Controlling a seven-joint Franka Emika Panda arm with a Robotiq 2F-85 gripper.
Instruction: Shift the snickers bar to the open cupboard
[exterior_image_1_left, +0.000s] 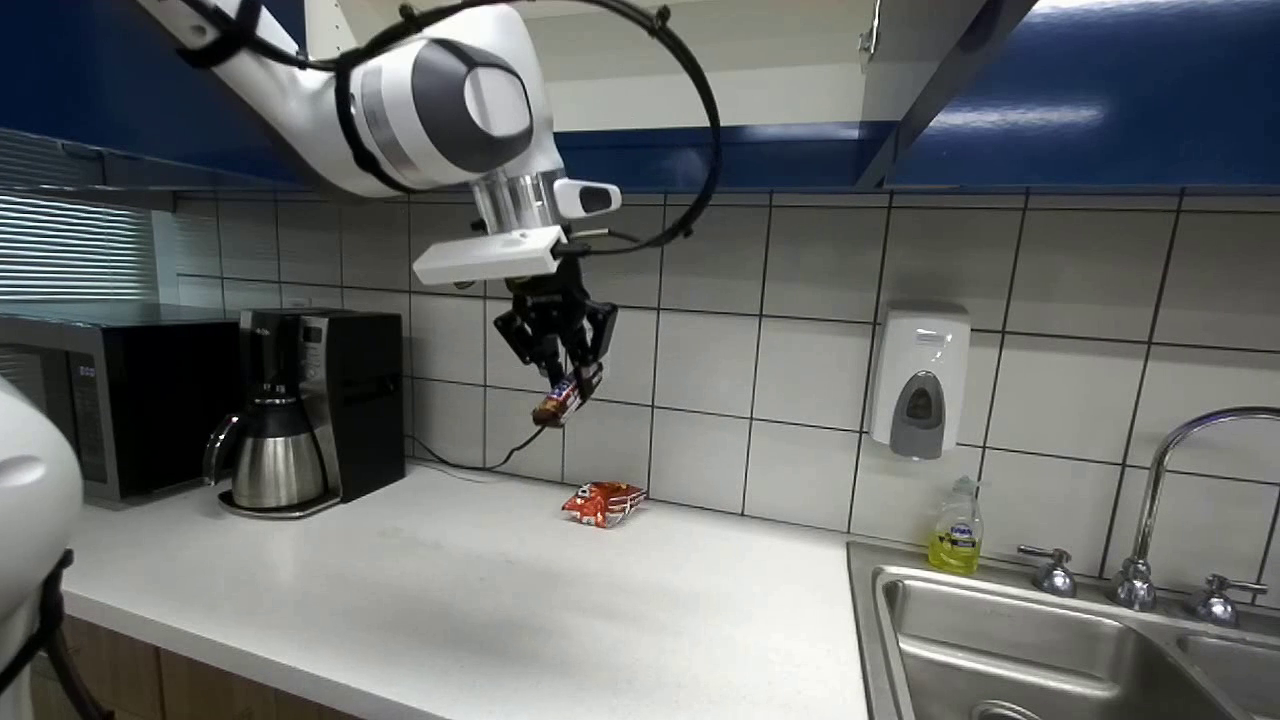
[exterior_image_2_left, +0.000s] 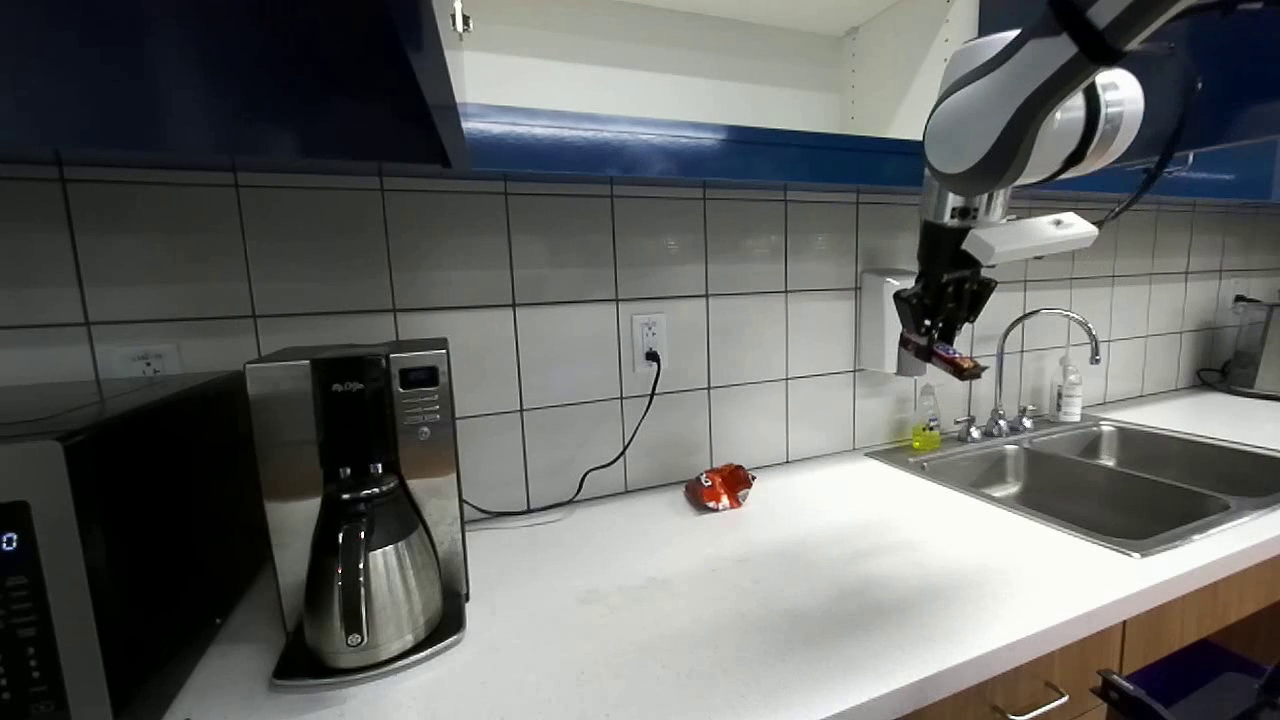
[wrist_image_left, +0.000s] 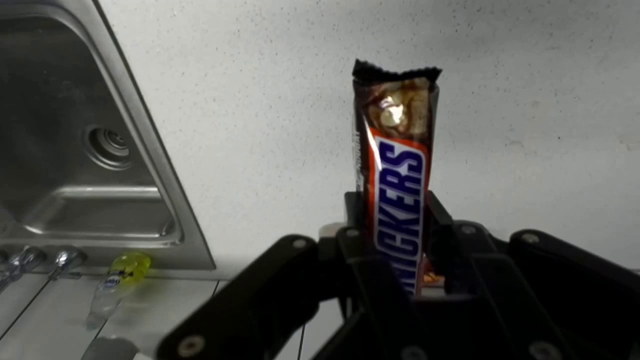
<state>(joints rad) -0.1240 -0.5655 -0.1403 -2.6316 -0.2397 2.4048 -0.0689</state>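
The gripper pinches the candy bar well above the tabletop and lower than the open cupboard; for a sound transfer, ensure a firm pinch, raise the candy bar clear of the blue lip, and only then move inward.

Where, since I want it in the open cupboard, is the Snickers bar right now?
In an exterior view, the Snickers bar is just left of centre, held in the gripper off the counter and appearing above the red-orange packet.
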